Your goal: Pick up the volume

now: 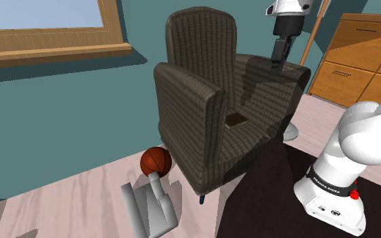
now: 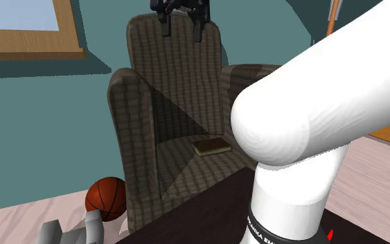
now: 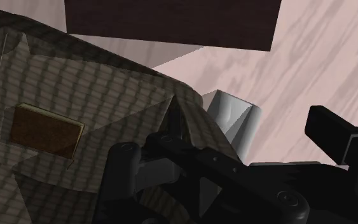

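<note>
Open, empty gripper (image 2: 181,29) above an armchair (image 2: 172,76) with a brown book (image 2: 210,146) on its seat.
Shoulder view: gripper (image 1: 277,65) at upper right; book (image 1: 236,121) on the seat, centre frame. Second exterior view: fingers (image 2: 164,26) at top centre stand wide apart, clasping nothing; book mid-frame below. Wrist view: book (image 3: 46,130) lies flat on the seat, apart from the fingers.

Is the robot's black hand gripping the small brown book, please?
No: the black hand hangs open, well above the dark checked armchair, while the small brown book lies alone on its seat.
</note>
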Robot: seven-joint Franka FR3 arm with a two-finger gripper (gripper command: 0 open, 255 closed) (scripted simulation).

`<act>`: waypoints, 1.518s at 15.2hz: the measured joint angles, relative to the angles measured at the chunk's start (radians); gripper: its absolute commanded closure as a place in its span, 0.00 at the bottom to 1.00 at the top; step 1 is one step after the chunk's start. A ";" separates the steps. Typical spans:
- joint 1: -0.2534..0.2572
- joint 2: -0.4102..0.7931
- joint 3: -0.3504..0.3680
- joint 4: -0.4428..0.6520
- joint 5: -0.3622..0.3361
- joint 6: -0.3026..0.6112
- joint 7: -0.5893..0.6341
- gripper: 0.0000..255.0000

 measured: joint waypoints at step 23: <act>-0.053 0.551 -0.185 -0.101 -0.081 0.701 -0.225 0.00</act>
